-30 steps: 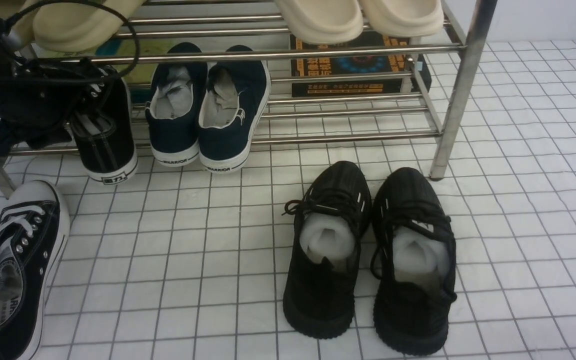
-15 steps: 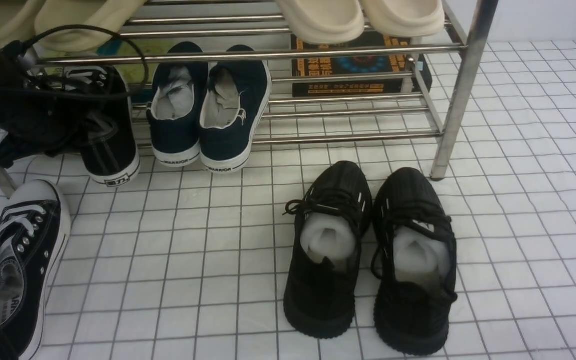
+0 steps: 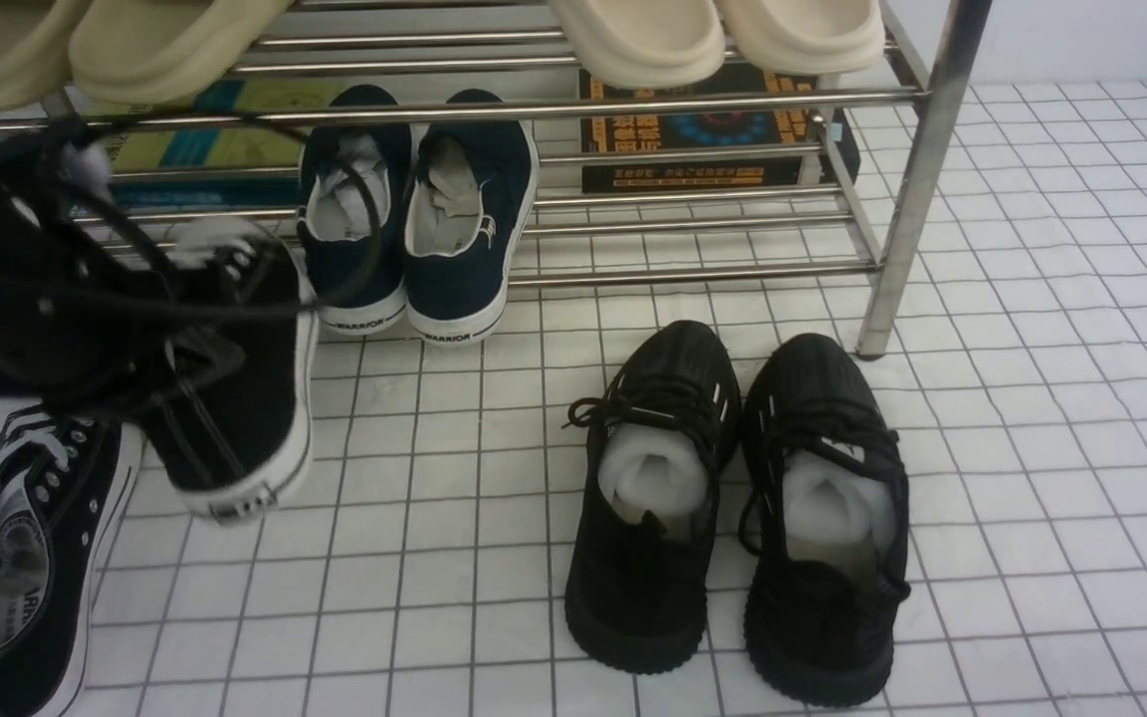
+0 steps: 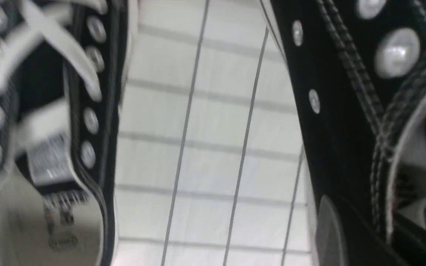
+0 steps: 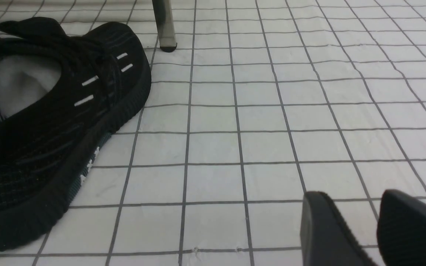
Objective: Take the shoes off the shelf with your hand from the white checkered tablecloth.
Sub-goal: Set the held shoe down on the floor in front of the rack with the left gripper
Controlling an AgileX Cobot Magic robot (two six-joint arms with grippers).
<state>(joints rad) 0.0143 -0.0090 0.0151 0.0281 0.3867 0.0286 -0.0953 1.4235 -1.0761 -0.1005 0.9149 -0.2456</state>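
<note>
My left gripper (image 3: 106, 329) is shut on the side wall of one black canvas sneaker (image 3: 240, 398) and holds it tilted above the white checkered tablecloth (image 3: 434, 558), in front of the steel shelf (image 3: 693, 100). In the left wrist view one finger (image 4: 327, 225) lies against the outside of the held sneaker (image 4: 338, 111). The other sneaker of the pair (image 3: 26, 558) lies on the cloth at the near left, and shows in the left wrist view (image 4: 54, 111) too. My right gripper (image 5: 361, 225) is open and empty, low over the cloth; it is out of the front view.
Navy slip-ons (image 3: 419, 229) sit on the shelf's lower tier. Beige slippers (image 3: 713, 35) sit on the top tier, with boxes (image 3: 703, 139) behind. A pair of all-black knit sneakers (image 3: 733, 498) stands on the cloth, near the shelf's right leg (image 3: 907, 199).
My left gripper has pulled the canvas sneaker off the lower tier, towards me and out over the cloth. The other shoes have not moved.
</note>
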